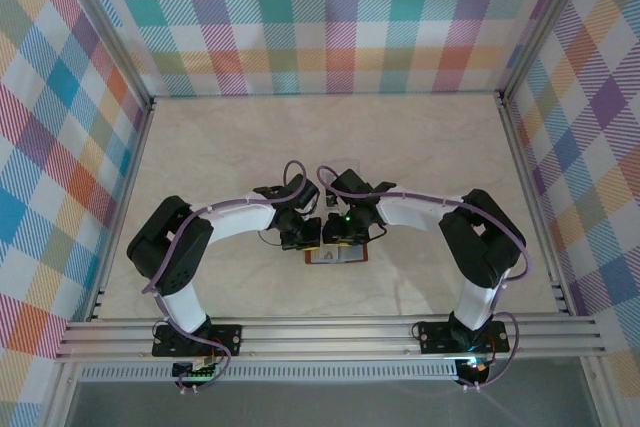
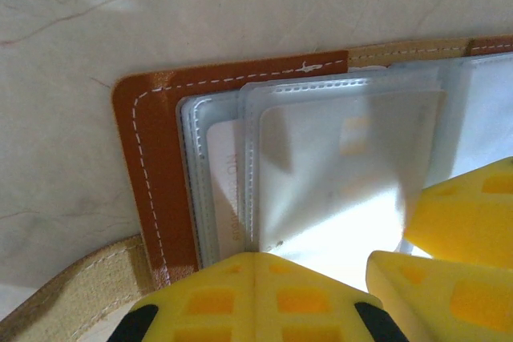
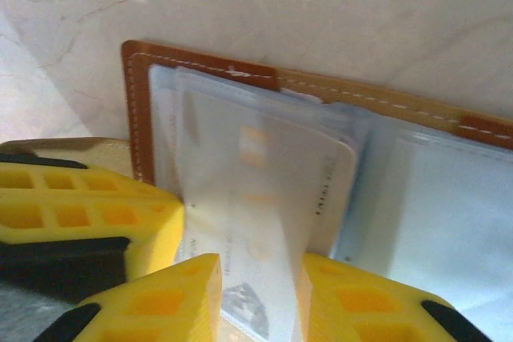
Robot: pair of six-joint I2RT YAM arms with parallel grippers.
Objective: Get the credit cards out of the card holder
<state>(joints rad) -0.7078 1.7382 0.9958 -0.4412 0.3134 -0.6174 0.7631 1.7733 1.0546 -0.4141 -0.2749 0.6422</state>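
Card holder (image 3: 136, 110) open, my left jaws clenched over it, right jaws part open around a pale card (image 3: 321, 190), none looks out yet.

You have plaid walls (image 1: 320, 17) on three sides, crossing teal, orange, purple, yellow and pink on white. The table (image 1: 320, 137) is cream marble with faint brown veins. The left arm (image 1: 235, 217) and right arm (image 1: 415, 212) are black and white, with purple cables (image 1: 293, 172). The card holder (image 2: 148, 166) is reddish-brown leather with white dashed stitching and a tan strap (image 2: 72, 298); its sleeves (image 2: 345, 118) are translucent grey-blue. The credit card (image 3: 325, 174) is silvery-white with a pale orange patch. The left gripper (image 2: 255, 286) and right gripper (image 3: 256, 294) are yellow with black.
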